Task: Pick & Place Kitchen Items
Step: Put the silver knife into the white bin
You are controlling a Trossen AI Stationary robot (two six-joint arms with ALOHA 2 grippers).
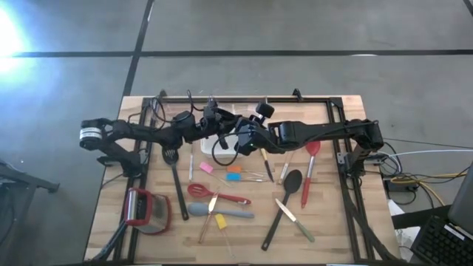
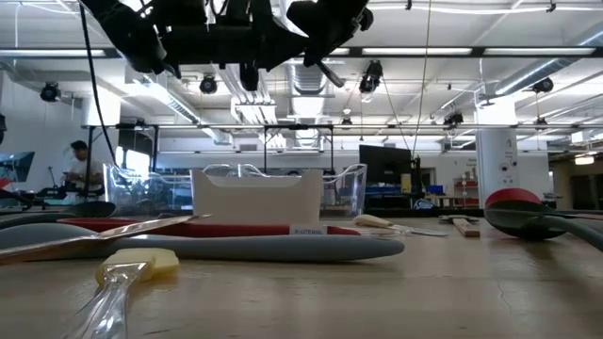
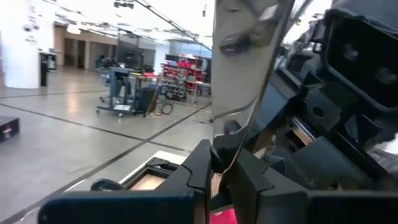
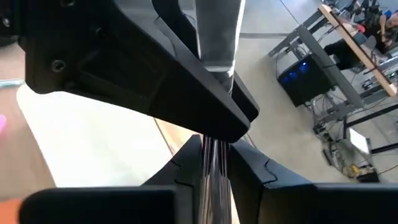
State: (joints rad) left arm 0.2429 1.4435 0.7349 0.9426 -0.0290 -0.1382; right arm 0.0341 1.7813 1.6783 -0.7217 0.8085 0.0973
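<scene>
My two grippers meet in the air over the table's far middle, above the white square dish [image 1: 230, 145]. Between them is a shiny flat metal utensil [image 3: 245, 56], also seen as a narrow metal strip [image 4: 217, 31] in the right wrist view. My left gripper [image 3: 225, 163] comes from the table's left and is shut on it. My right gripper [image 4: 216, 149] comes from the right and is shut on it too. In the high view the left gripper [image 1: 220, 131] and the right gripper [image 1: 241, 137] almost touch, and the arms hide the utensil. My left gripper pinches the metal utensil's narrow part [image 3: 231, 149] between its two fingers, and the wider flat part rises beyond the fingertips. The utensil is lifted clear of the table. My right gripper pinches the metal strip [image 4: 214, 140] between its two fingers; the left gripper's dark body [image 4: 155, 81] crosses just beyond the fingertips and hides the rest.
On the wooden table lie a black slotted turner [image 1: 174, 177], a red slotted spoon, a grey-blue spatula [image 1: 222, 213], a black spoon [image 1: 287, 193], a red spatula [image 1: 310, 164], a wooden-handled knife [image 1: 295, 219] and small coloured pieces [image 1: 233, 176]. A red-and-grey gadget [image 1: 145, 211] sits near left.
</scene>
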